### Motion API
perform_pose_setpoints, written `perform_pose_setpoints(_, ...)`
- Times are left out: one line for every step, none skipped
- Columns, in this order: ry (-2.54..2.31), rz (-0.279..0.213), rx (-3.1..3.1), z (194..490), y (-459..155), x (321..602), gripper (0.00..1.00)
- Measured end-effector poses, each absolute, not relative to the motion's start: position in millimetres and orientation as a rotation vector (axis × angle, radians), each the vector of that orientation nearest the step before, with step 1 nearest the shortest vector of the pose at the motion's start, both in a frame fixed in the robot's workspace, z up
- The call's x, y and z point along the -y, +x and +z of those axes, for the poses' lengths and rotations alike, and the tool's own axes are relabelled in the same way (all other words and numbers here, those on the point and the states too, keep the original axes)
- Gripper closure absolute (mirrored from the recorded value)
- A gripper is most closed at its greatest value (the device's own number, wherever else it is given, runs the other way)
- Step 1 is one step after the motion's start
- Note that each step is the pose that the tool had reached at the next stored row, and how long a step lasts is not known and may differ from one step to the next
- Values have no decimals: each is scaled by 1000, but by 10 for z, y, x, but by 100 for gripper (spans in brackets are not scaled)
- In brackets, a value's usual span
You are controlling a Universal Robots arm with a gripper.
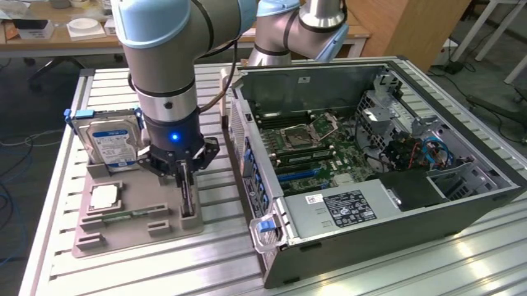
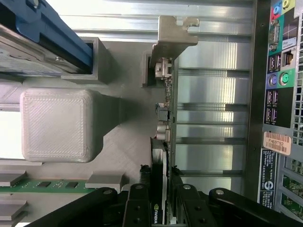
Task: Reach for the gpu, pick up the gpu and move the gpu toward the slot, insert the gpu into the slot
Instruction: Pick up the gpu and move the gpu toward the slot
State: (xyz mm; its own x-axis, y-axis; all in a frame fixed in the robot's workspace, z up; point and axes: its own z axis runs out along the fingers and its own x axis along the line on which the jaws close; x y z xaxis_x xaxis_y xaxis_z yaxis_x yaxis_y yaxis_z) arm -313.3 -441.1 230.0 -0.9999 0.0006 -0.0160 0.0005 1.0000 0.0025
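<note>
Looks like a robotics lab, pretty clearly. Big industrial robot arm (image 1: 165, 55) hanging over a slotted aluminium bench (image 1: 461, 259), gutted PC tower (image 1: 461, 209) lying open on top, grey 3D-printed parts tray (image 1: 165, 231) right beside. Cluttered wooden desks (image 1: 49, 43) at the far side, loose cables (image 1: 12, 203) trailing across the floor at the exterior view's left.

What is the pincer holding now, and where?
Cannot be told: the pincer straddles the top edge of the thin dark circuit card with silver bracket, standing in the grey tray.
</note>
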Motion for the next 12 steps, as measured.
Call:
perform_pose_setpoints(1,4,-3126,2300,-3133,4410,73)
perform_pose_setpoints(1,4,-3126,2300,-3133,4410,73)
perform_pose_setpoints(1,4,-3126,2300,-3132,4411,73)
perform_pose_setpoints(1,4,-3126,2300,-3133,4410,73)
perform_pose_setpoints(1,4,-3126,2300,-3132,4411,73)
perform_pose_setpoints(1,4,-3126,2300,-3133,4410,73)
perform_pose_setpoints(1,4,-3126,2299,-3133,4410,73)
perform_pose_setpoints(1,4,-3126,2300,-3133,4410,73)
perform_pose_setpoints(1,4,-3126,2300,-3133,4410,74)
perform_pose_setpoints(1,4,-3126,2300,-3133,4410,74)
perform_pose_setpoints(1,4,-3126,2300,-3133,4410,74)
perform_pose_setpoints(1,4,-3126,2300,-3133,4410,74)
